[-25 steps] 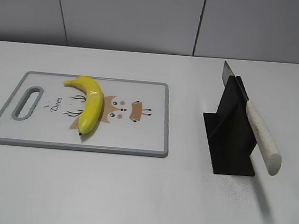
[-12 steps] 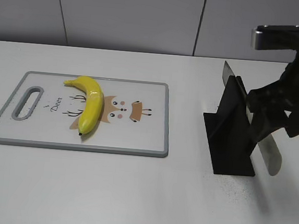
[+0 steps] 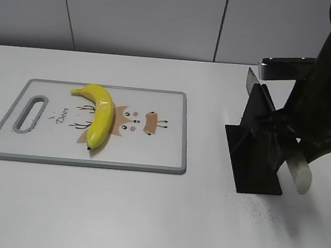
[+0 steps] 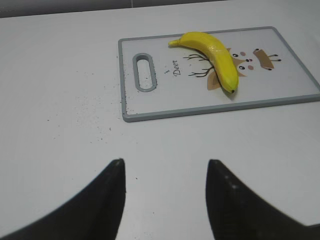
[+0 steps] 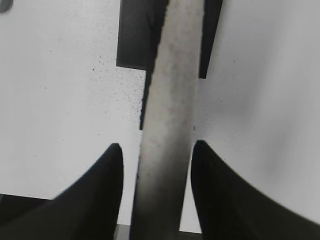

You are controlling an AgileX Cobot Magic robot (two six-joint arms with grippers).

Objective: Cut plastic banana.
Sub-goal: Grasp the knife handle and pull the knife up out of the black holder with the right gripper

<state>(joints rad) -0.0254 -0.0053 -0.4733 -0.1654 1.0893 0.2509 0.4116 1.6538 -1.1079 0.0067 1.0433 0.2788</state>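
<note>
A glossy bright-yellow curved plastic banana [image 3: 98, 114] lies on a white rectangular cutting board [image 3: 157, 152] with a grey rim, a slot handle at its left end and a cartoon deer print with the word "Deer". The board sits on the left half of a white table [image 3: 146, 215]. The banana rests on the board's left-centre area, its short stem pointing to the far left and its small dark tip toward the near edge, partly over the deer print.

On the right side of the table stands a black angular knife stand [image 3: 254, 155]. A knife with a steel blade [image 3: 251, 80] and a long off-white handle [image 3: 299, 173] leans in it, blade tip toward the far side and handle sloping toward the near right.

The black right gripper [image 5: 155, 165] is down over the knife; in the right wrist view the off-white handle runs between its two spread fingers [image 5: 97, 190], with a gap visible on each side, so the jaws are open around the handle without clamping it.

The left gripper [image 4: 165, 185] hangs above bare table near the left of the board, its two dark fingers [image 4: 100, 200] set wide apart and holding nothing. Small dark specks dot the table there.
</note>
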